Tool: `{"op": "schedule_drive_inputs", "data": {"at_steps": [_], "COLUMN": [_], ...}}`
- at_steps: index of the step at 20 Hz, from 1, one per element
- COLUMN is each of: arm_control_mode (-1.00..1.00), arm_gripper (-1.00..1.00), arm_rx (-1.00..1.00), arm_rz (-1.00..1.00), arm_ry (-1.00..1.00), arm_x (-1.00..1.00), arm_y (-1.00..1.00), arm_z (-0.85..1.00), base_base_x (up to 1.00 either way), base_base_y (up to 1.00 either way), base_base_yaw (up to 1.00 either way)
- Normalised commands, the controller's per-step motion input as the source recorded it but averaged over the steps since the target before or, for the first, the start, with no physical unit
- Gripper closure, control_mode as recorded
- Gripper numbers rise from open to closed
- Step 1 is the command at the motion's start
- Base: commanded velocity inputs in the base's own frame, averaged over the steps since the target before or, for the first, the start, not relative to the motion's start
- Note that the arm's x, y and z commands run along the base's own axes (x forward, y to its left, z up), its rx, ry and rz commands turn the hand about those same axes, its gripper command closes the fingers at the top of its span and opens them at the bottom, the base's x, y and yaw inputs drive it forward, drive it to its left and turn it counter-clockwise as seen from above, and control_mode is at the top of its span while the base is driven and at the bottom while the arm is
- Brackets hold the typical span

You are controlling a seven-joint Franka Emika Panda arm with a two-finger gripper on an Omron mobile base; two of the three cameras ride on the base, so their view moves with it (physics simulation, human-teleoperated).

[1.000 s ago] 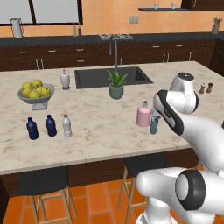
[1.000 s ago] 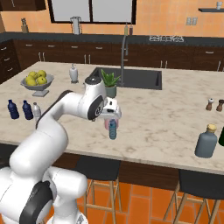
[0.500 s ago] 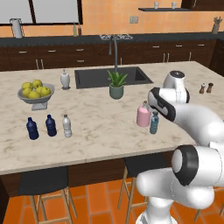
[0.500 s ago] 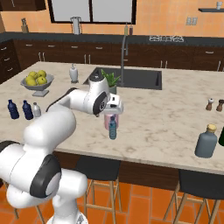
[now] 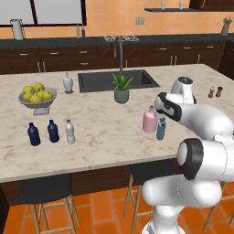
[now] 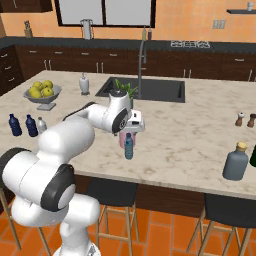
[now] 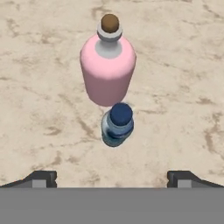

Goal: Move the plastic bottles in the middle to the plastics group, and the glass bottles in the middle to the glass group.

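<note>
Since the earlier frame the arm has folded in closer over the counter (image 5: 100, 132); the bottles have not shifted. Gripper (image 7: 112, 177), fingers spread wide and empty, hovers above the teal bottle (image 7: 117, 124), which stands upright just in front of the pink glass bottle (image 7: 108, 70), centred between the fingertips but below them. Risk: descending off-centre, a finger could clip the pink bottle and topple it, since the two stand almost touching.
</note>
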Motion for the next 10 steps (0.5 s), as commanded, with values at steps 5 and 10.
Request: {"op": "schedule_drive_inputs", "data": {"at_steps": [5,10], "arm_control_mode": [-1.00,-1.00], "arm_gripper": [-1.00,-1.00], "arm_rx": [0.00,0.00], "arm_rz": [0.06,0.04], "arm_ry": [0.00,0.00], "arm_x": [0.15,0.28], "arm_y": [0.01,0.00], "arm_z": [-0.14,-0.15], "base_base_x": [0.00,0.00], "base_base_y": [0.00,0.00], "base_base_yaw": [0.00,0.00]}}
